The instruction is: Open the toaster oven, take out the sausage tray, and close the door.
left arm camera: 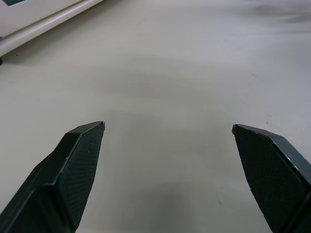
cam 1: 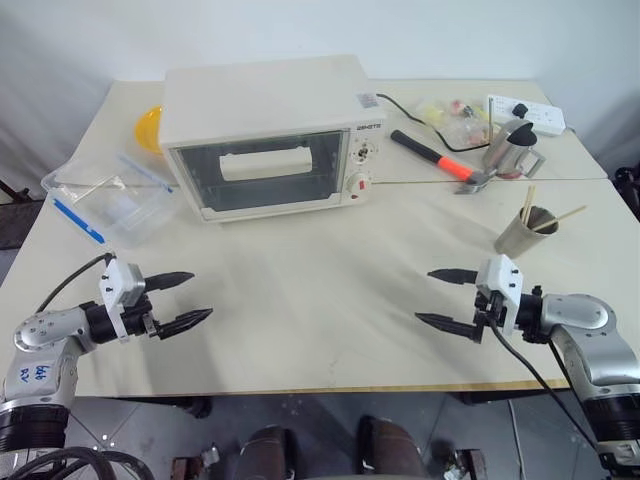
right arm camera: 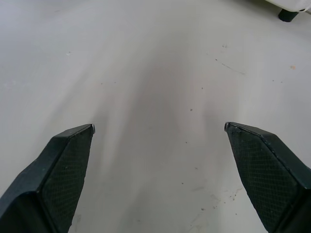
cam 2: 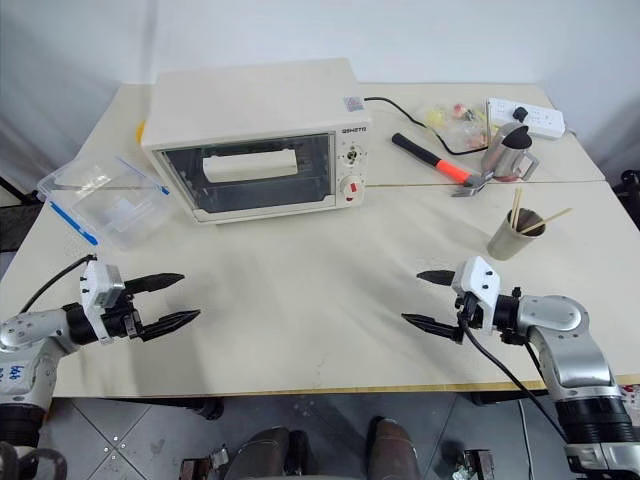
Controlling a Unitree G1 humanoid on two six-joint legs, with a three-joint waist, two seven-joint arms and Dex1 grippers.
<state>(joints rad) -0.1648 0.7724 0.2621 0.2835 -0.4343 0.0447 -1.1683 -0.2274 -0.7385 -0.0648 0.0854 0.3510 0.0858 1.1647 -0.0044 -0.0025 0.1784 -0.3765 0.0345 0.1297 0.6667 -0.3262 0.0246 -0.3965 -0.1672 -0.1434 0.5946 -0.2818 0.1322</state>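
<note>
Left eye view: toaster oven (cam 1: 270, 135) sits at back of worktop (cam 1: 320, 300), door (cam 1: 258, 172) shut, white bar handle in front of glass. Sausage tray not made out through glass. Left gripper (cam 1: 190, 297) hovers over worktop near front left, jaws spread wide, holding nothing. Right gripper (cam 1: 432, 297) hovers near front right, jaws likewise wide, empty. Both well apart from oven. Clear plastic container (cam 1: 110, 205) just left of oven. Hammer (cam 1: 440, 158), metal kettle (cam 1: 512, 148), cup of chopsticks (cam 1: 527, 228) to right.
</note>
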